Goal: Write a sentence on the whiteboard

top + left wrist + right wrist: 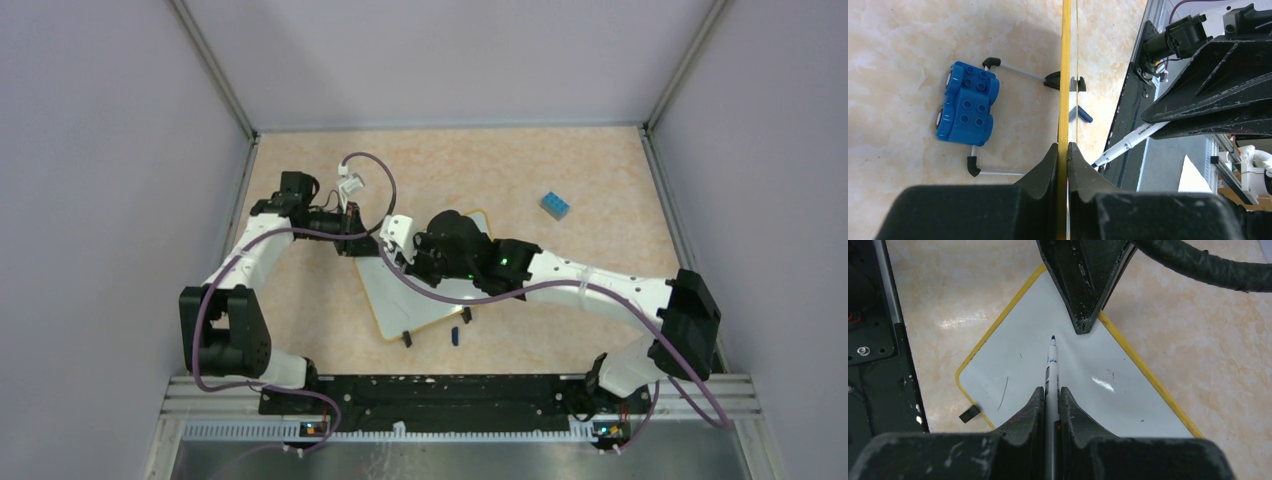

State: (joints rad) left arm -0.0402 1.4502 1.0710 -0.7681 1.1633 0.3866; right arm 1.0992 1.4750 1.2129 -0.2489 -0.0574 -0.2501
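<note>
The whiteboard [405, 300], white with a yellow rim, stands tilted on black clip feet mid-table. My left gripper [368, 243] is shut on its far rim, which shows edge-on in the left wrist view [1065, 75] between the jaws of the left gripper [1063, 147]. My right gripper [418, 252] is shut on a white marker [1052, 365] and shows in its own wrist view [1051, 390]. The marker's blue tip points at the board's face [1098, 375], just below the left fingers [1083, 285]; I cannot tell whether it touches. No sentence shows on the board, only faint stray marks [1004, 392].
A blue block [556, 206] lies at the far right; in the left wrist view it [967, 102] sits behind the board beside the wire stand legs [998, 172]. A blue marker cap [455, 335] lies in front of the board. The black base rail [440, 392] runs along the near edge.
</note>
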